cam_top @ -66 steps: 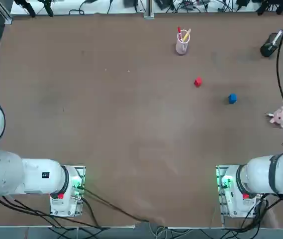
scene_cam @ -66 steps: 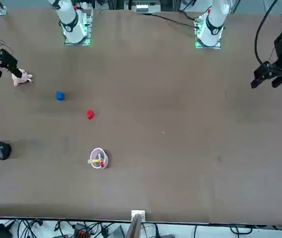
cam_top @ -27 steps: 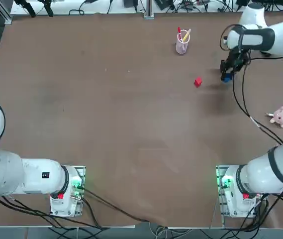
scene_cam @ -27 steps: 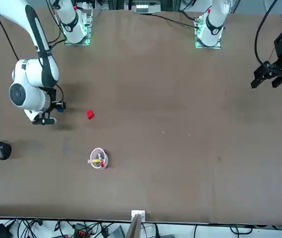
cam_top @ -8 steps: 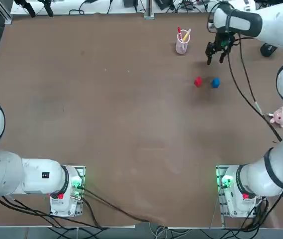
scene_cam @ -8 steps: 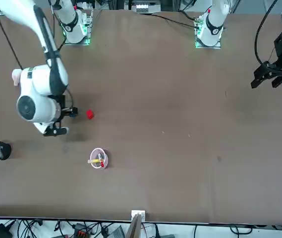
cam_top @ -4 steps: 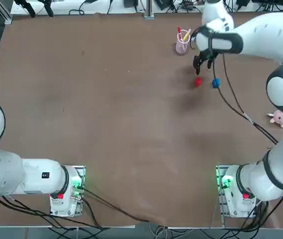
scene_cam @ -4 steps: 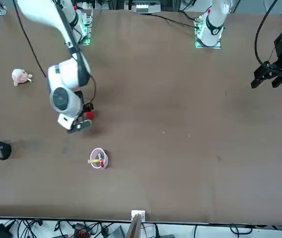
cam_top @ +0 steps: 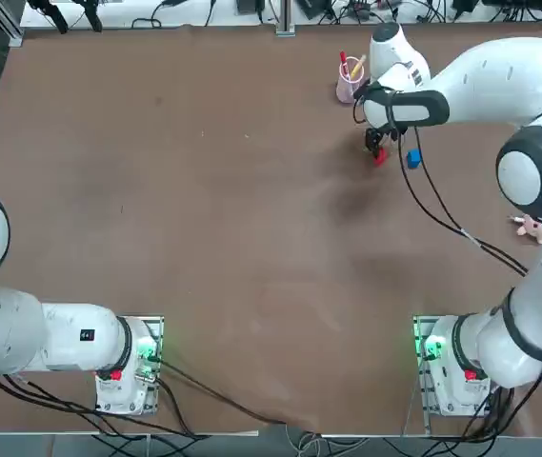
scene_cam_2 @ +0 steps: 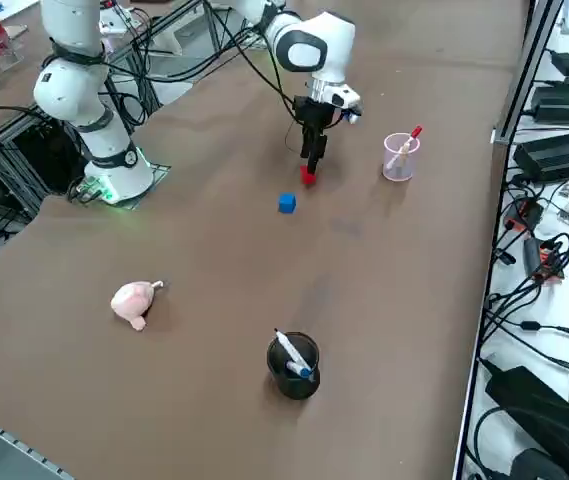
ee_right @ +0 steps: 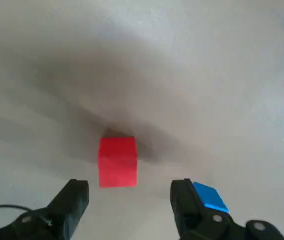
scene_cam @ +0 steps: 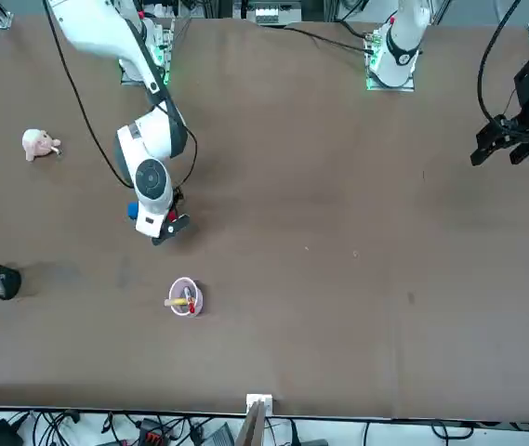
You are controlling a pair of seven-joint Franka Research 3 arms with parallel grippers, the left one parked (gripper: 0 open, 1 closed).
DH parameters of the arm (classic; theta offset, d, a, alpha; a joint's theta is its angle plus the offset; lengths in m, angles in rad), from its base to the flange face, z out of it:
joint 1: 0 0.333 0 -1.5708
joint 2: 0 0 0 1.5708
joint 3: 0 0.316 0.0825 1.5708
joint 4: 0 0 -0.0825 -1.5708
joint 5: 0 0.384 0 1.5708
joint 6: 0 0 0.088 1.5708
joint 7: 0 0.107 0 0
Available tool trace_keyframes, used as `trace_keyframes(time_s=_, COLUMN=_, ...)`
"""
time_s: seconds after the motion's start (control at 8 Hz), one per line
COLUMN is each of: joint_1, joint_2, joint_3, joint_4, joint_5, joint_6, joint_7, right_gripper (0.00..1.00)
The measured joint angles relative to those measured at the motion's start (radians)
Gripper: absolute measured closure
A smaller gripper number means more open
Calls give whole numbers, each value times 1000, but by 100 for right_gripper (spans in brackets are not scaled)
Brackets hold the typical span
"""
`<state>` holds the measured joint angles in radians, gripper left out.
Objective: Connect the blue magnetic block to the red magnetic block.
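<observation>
Hand (ee_right: 130, 192) position is what has changed: earlier I had it up high, and now it sits low over the red block (ee_right: 117, 161), fingers spread and empty. From the wrist camera I see the red block on the table (cam_top: 204, 219) just ahead of the gap between the two fingers (ee_right: 74, 197), closer to one of them than the other, not yet between them. The blue block (ee_right: 209, 196) shows partly behind the other finger, outside the opening, near the red one but not touching it. From overhead the blue block (cam_top: 413, 158) lies just beside the red block (cam_top: 379, 157), on the side toward the pink plush toy (cam_top: 535, 227), with bare table between them. It rests where I released it a moment back, so the two are close but not joined. My read is that the hand is lining up on the red block to close that last gap. The risk I see is a finger clipping the blue block on the way down and knocking it away.
</observation>
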<state>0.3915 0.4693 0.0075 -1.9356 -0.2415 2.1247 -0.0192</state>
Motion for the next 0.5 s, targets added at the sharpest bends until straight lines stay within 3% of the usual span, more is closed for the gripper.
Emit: trace_keyframes(time_s=0.5, joint_1=0, joint_2=30, joint_3=-5, joint_4=-1, joint_5=0, joint_6=8, joint_7=-27, right_gripper=2)
